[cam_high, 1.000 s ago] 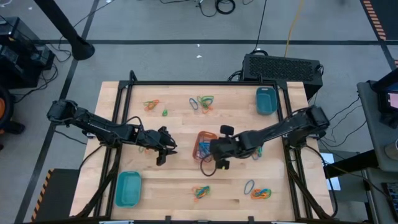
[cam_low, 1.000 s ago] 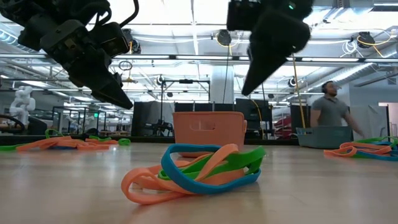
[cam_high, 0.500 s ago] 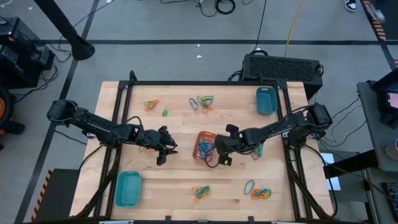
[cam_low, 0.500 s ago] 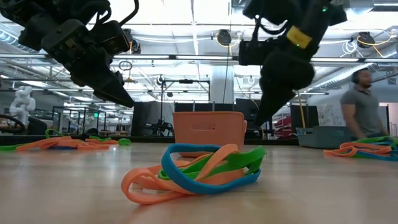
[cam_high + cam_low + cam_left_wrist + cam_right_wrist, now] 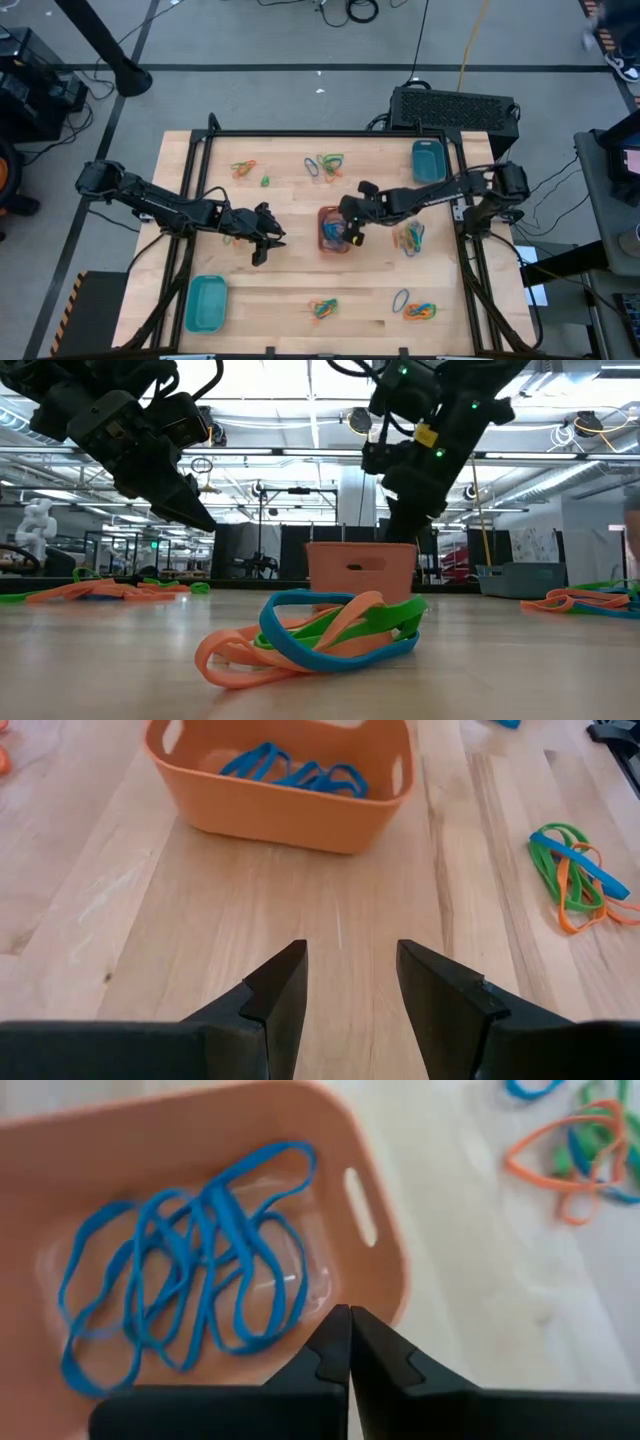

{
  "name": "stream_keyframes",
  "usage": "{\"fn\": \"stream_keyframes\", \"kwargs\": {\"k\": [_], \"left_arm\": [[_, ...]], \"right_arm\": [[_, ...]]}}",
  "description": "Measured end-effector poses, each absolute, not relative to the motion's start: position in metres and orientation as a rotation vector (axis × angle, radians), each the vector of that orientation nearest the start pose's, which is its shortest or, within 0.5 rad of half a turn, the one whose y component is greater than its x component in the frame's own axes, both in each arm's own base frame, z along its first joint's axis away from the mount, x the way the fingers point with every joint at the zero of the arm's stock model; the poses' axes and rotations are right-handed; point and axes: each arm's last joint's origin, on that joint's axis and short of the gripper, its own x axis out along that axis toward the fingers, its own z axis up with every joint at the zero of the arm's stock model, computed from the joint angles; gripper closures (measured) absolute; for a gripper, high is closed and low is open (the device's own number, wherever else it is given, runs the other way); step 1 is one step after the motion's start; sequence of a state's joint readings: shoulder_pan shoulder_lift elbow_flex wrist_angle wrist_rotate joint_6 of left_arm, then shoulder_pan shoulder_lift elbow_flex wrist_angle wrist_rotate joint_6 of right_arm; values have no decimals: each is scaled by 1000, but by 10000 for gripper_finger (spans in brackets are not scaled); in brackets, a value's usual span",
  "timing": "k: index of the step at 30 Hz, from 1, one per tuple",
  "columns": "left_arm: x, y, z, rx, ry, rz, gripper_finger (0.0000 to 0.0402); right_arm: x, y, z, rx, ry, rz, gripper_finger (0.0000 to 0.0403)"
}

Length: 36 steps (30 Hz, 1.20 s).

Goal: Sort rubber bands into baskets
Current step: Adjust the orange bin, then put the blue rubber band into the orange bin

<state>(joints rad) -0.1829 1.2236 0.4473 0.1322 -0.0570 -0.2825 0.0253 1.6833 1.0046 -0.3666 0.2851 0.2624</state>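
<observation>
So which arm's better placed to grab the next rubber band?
Probably the left: the left gripper hangs open over bare table, while the right gripper is shut over the orange basket of blue bands.

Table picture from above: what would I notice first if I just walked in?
The small orange plastic basket at the middle of the wooden table, holding only thin blue rubber bands. The right gripper, shut, hangs over its edge, while the left gripper waits open nearby. Tangles of orange, blue and green rubber bands lie scattered around.
</observation>
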Motion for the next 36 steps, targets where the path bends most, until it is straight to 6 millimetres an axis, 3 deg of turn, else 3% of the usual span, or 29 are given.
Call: {"fn": "stream_keyframes", "kwargs": {"k": [5,9,14,17,21,26,31,36], "left_arm": [[221,-39,165,-195,652,-30,240],[221,-39,165,-194,653,-30,240],[220,-39,164,-193,661,-29,240],[220,-39,164,-193,662,-29,240],[220,-39,164,-193,662,-28,240],[220,-39,164,-211,661,-23,240],[220,-39,164,-219,659,-21,240],[220,-39,164,-220,658,-20,240]], "right_arm": [[327,-3,180,78,983,-314,403],[321,2,203,82,979,-300,403],[293,16,235,162,975,-314,403],[269,29,242,248,1045,-323,402],[242,49,234,371,1188,-400,402],[215,65,207,522,1313,-546,398],[201,74,185,629,1383,-581,374],[193,81,176,653,1388,-618,340]]}}
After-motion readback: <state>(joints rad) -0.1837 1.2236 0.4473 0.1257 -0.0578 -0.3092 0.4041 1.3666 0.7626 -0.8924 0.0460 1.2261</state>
